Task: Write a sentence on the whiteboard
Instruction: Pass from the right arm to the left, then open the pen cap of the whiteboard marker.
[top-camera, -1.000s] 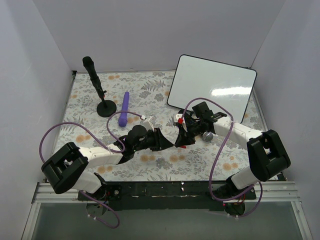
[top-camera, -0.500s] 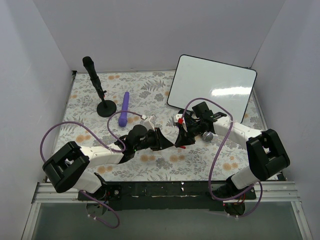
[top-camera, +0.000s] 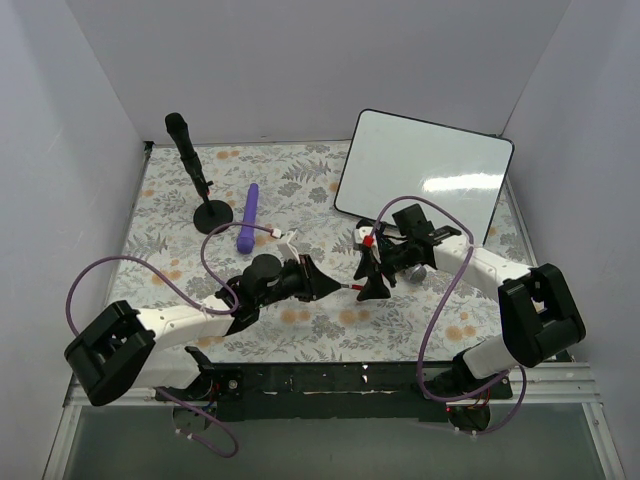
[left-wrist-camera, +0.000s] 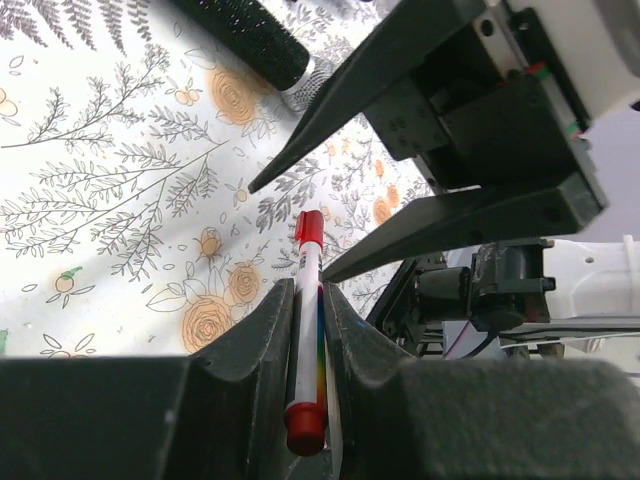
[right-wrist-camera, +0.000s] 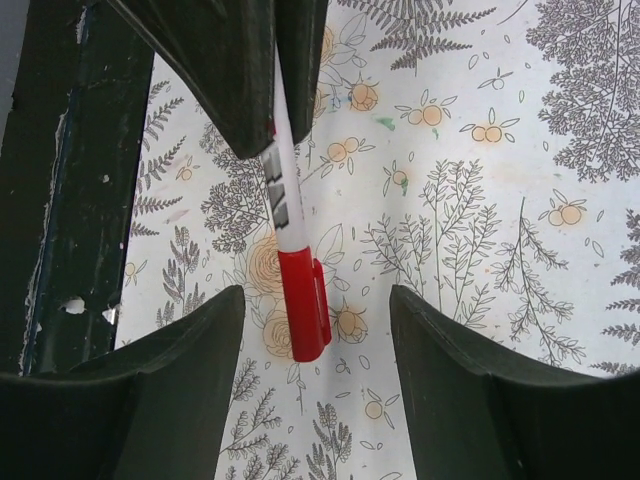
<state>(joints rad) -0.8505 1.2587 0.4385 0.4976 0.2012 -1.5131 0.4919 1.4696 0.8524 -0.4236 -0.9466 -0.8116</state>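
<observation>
The whiteboard (top-camera: 425, 175) leans at the back right, its white face bare; no sentence shows on it. My left gripper (top-camera: 322, 282) (left-wrist-camera: 306, 300) is shut on a white marker with a red cap (left-wrist-camera: 308, 262) (top-camera: 343, 286), which points toward the right arm. My right gripper (top-camera: 373, 284) (right-wrist-camera: 318, 295) stands open around the capped end (right-wrist-camera: 303, 300), and its fingers (right-wrist-camera: 180, 370) do not touch it. In the left wrist view, the right gripper's two black fingers (left-wrist-camera: 360, 90) spread on either side of the cap.
A floral cloth (top-camera: 180, 240) covers the table. A black stand with a round base (top-camera: 197, 180) and a purple cylinder (top-camera: 247, 217) sit at the back left. A black and silver handle (top-camera: 415, 271) lies under the right wrist. The black front rail (top-camera: 330, 380) runs along the near edge.
My right gripper has opened around the marker. My left gripper has closed a little further on it, and the left arm has swung slightly outward.
</observation>
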